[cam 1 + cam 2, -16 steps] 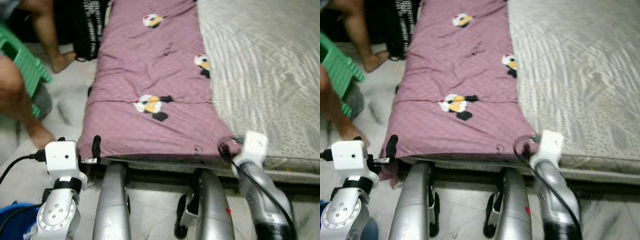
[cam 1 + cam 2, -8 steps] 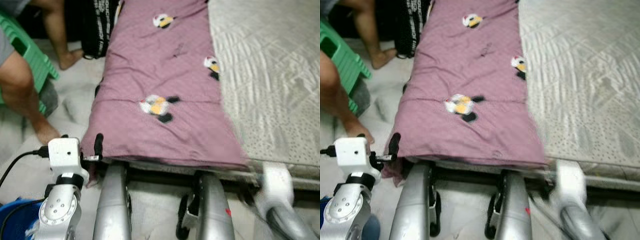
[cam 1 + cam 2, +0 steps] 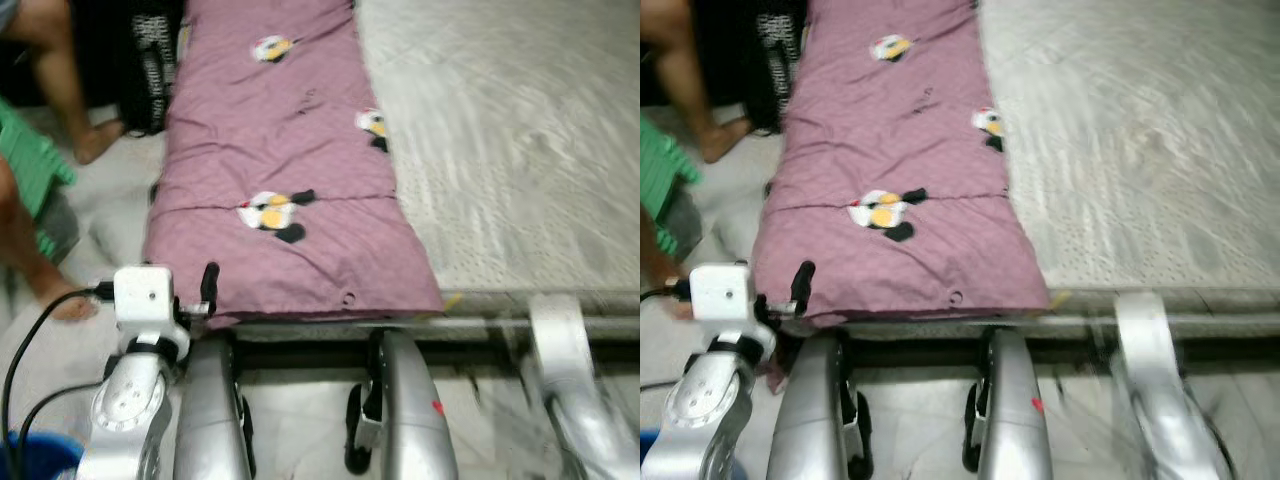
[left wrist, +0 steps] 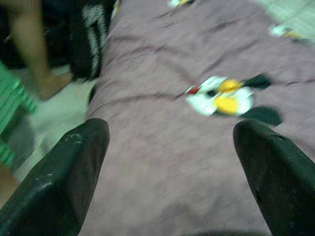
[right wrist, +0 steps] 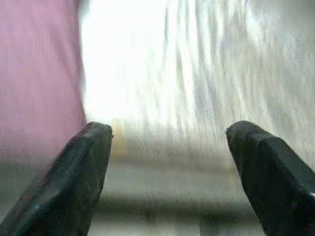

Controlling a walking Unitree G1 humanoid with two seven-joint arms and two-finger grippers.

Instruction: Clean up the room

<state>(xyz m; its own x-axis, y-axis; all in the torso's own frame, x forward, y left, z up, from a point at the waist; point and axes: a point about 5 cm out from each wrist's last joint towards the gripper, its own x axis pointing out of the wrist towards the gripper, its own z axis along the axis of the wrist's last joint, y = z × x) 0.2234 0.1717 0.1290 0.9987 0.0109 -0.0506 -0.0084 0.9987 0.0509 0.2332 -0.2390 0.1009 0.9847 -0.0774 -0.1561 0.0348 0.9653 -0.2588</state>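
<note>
Bed (image 3: 520, 150): wide pale grey quilted mattress surface, stitched ripple texture, near edge straight.
Mauve quilted cotton blanket (image 3: 280, 150): long folded strip, penguin prints, lying along bed's left side, near corners hanging slightly over edge.
Marble floor (image 3: 110, 215): pale, left of bed, open strip beside person's bare legs (image 3: 60, 90).
Green plastic stool (image 3: 30, 190): slatted, far left.
Left gripper (image 4: 167, 162): fingers spread apart, empty, poised at blanket's near left corner.
Right gripper (image 5: 172, 162): fingers spread, empty, before bed edge; blurred.
</note>
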